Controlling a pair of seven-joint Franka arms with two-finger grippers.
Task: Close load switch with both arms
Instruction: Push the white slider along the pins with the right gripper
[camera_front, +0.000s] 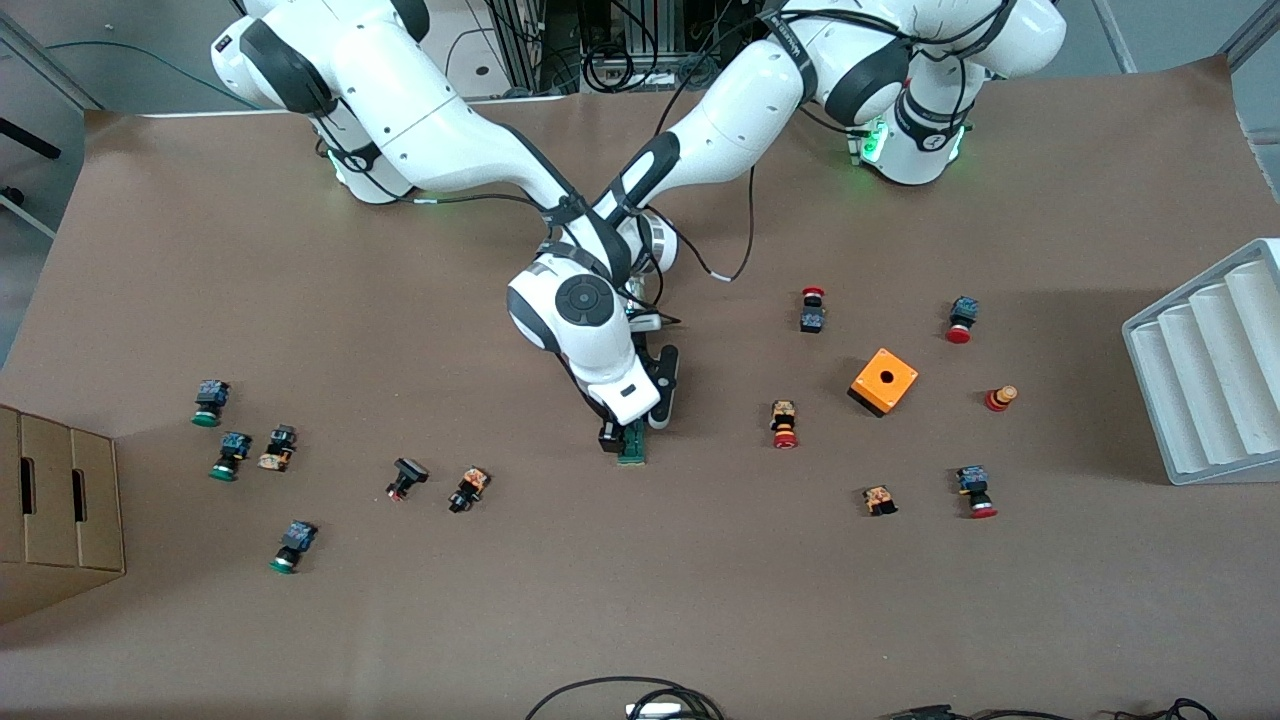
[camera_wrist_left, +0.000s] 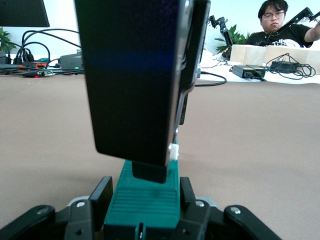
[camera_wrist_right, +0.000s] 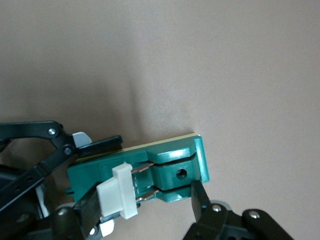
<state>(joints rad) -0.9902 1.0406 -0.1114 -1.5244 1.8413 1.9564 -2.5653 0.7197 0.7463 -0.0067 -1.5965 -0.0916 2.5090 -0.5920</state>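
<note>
The load switch (camera_front: 632, 446) is a narrow dark-green block lying on the brown table near the middle. My left gripper (camera_front: 655, 415) is shut on its green body (camera_wrist_left: 145, 195), one finger on each side (camera_wrist_left: 142, 200). My right gripper (camera_front: 622, 438) comes down onto the same block. In the right wrist view its fingers (camera_wrist_right: 145, 200) straddle the switch (camera_wrist_right: 175, 170): one finger lies against the white piece (camera_wrist_right: 117, 192) and the other against the green clip end. Copper blades run from the white piece into the clip. A right finger (camera_wrist_left: 135, 75) fills much of the left wrist view.
Several push buttons lie scattered; the closest are one (camera_front: 468, 489) toward the right arm's end and one (camera_front: 784, 424) toward the left arm's end. An orange box with a hole (camera_front: 883, 380), a grey ribbed tray (camera_front: 1210, 370) and a cardboard box (camera_front: 55, 510) stand farther out.
</note>
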